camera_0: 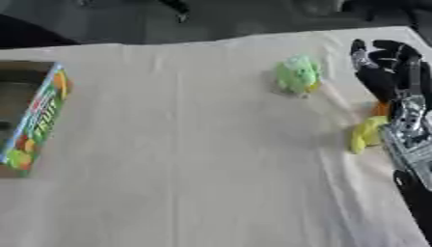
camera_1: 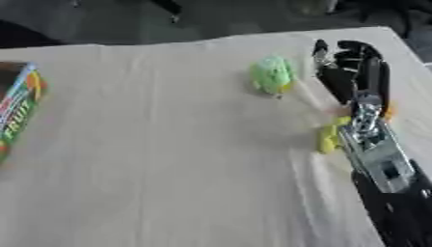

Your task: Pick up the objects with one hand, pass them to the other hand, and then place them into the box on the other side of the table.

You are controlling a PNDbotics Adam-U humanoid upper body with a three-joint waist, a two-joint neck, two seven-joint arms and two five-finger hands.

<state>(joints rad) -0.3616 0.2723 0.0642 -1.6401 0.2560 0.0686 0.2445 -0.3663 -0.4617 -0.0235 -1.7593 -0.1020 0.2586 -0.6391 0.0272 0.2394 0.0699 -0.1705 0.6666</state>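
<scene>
A small green toy point(camera_0: 297, 74) with a bit of yellow at its base sits on the cloth toward the far right. My right hand point(camera_1: 354, 67) hovers just right of it, apart from it, fingers curled a little and holding nothing. A yellow object point(camera_0: 367, 134) lies nearer me, partly hidden under my right forearm point(camera_1: 377, 149), with an orange bit point(camera_0: 381, 109) beside it. The cardboard box point(camera_0: 33, 116) with a colourful fruit print stands at the left edge of the table. My left hand shows in no view.
A beige cloth point(camera_0: 194, 159) covers the table. The table's far edge runs along the top, with a dark floor beyond. A wide stretch of cloth lies between the box and the toys.
</scene>
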